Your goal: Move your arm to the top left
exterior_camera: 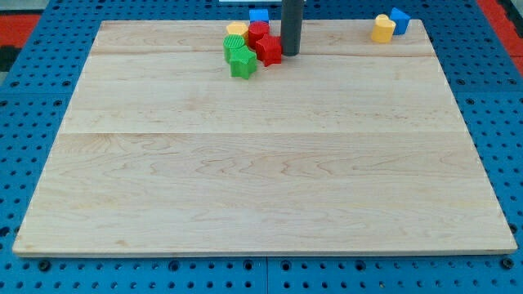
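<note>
Now my tip [289,54] touching red star block [269,51], green star block [242,62] beyond; end effector state indeterminable

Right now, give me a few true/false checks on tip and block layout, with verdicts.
1. My tip sits at the view's top, just right of the red star block. True.
2. The green star block lies at the view's bottom edge. False: it is near the top, in the cluster.
3. A yellow block and a blue block sit together at the top right. True.
4. My tip is at the board's top left corner. False: it is near top centre.
</note>
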`<state>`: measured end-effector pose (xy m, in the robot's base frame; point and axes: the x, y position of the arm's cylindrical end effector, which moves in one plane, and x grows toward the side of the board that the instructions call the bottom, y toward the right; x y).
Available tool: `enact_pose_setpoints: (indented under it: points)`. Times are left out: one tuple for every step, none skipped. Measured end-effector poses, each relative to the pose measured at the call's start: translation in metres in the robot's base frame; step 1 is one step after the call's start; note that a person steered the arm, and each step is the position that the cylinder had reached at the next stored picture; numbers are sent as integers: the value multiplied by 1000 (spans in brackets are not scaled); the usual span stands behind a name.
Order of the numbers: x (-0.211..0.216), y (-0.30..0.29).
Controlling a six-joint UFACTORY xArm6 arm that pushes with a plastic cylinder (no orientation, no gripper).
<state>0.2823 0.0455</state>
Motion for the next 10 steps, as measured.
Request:
enact_pose_setpoints:
  points:
    - [49, -18]
    - [83, -103]
    - [114, -204]
    - [59, -254]
    - [-7, -247]
    - [-45, -225]
    - [-45, -200]
    - [-45, -200]
    - [-61, -243]
    - [-90, -269]
